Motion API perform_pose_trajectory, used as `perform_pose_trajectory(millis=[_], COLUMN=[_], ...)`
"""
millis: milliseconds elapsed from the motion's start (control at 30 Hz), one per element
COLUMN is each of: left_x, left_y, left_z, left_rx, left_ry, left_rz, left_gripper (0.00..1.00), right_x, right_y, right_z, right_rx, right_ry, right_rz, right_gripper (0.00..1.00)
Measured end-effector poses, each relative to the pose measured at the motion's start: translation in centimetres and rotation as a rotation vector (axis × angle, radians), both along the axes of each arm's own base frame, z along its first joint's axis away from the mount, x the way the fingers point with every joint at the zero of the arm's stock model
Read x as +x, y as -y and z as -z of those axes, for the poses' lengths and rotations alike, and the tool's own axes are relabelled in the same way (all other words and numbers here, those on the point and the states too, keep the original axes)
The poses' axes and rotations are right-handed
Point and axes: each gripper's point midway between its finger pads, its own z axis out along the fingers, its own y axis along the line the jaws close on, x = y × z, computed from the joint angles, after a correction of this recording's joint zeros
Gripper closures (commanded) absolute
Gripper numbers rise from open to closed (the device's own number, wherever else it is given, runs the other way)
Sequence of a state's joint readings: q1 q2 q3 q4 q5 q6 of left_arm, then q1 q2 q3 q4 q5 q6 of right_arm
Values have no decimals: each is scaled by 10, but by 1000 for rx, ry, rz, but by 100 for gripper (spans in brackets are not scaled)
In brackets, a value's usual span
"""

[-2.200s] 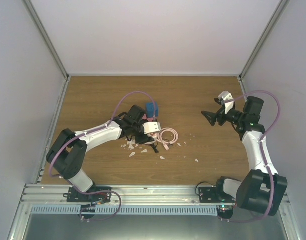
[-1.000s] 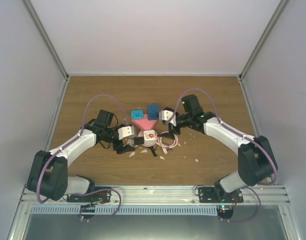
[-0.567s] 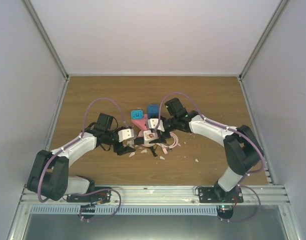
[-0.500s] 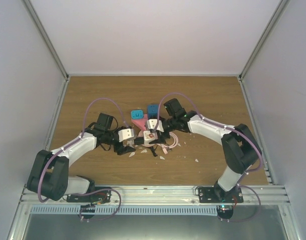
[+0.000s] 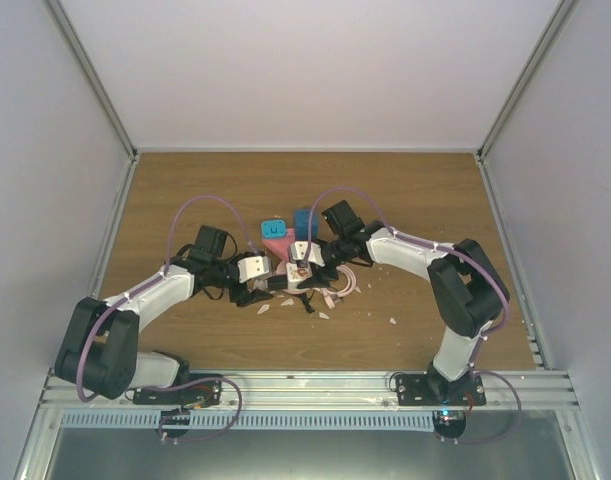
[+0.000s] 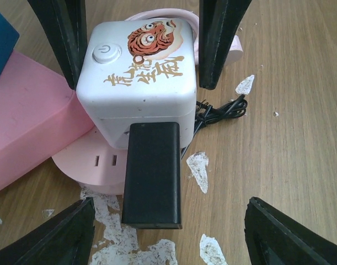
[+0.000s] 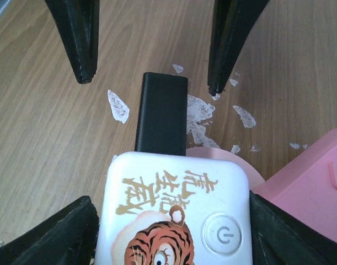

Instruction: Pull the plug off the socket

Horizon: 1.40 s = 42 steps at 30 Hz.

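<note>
The salmon-pink triangular socket (image 5: 278, 246) lies mid-table with two blue plugs (image 5: 274, 229) (image 5: 305, 220) on it; it also shows in the left wrist view (image 6: 25, 127) and the right wrist view (image 7: 311, 176). Beside it a white tiger-print cube (image 5: 299, 271) (image 6: 138, 61) (image 7: 174, 221) stands on a round pink disc (image 6: 80, 165). A black plug (image 6: 153, 176) (image 7: 162, 113) sticks out of the cube's side. My right gripper (image 5: 301, 275) (image 7: 172, 232) is open, with one jaw on each side of the cube. My left gripper (image 5: 275, 288) (image 6: 171, 232) is open, straddling the black plug's free end.
A coiled pink cable (image 5: 340, 275) lies right of the cube. A thin black cord (image 6: 220, 110) is bunched by the cube. White flakes (image 5: 392, 321) (image 6: 198, 168) litter the wood. White walls enclose the table on three sides.
My right arm swung in from the far right and brought its open jaws around the cube. My left gripper backed off the cube to the left and now faces the black plug.
</note>
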<state>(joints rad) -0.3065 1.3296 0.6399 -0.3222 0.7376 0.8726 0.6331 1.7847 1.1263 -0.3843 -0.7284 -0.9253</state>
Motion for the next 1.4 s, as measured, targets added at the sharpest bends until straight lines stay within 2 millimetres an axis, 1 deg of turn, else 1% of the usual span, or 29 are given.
perform_pose_trajectory(millis=[233,433,600,767,833,967,1033,1300,1400], left_x=[1,1,3,5,5,6,9,11,12], left_y=[3,2,4,12,16,24,25,23,22], left_z=[6,18,20,20,21,24,23,20,19], left_rx=[7,29,31,20,16,17,15,-3,-12], left_ry=[-3,-29,-24,-1,-1,2,7,-5,-5], left_rz=[9,11,16,34,41,56,55,46,47], left_gripper=[31,36,43,48,53,67,70,81,83], right_x=[1,1,2,3,3,4,4,4,4], right_y=[0,0,1,3,5,9,12,14,15], right_z=[4,4,4,4,4,4,5,5,4], right_rx=[-10,-13,-15,-25,-31,-40,-45,-43,-37], right_ry=[-25,-36,-46,-53,-59,-79,-89,-96,-100], right_rz=[21,31,41,59,68,85,92,92,91], right_gripper=[50,64,70,77,79,84,85,89,91])
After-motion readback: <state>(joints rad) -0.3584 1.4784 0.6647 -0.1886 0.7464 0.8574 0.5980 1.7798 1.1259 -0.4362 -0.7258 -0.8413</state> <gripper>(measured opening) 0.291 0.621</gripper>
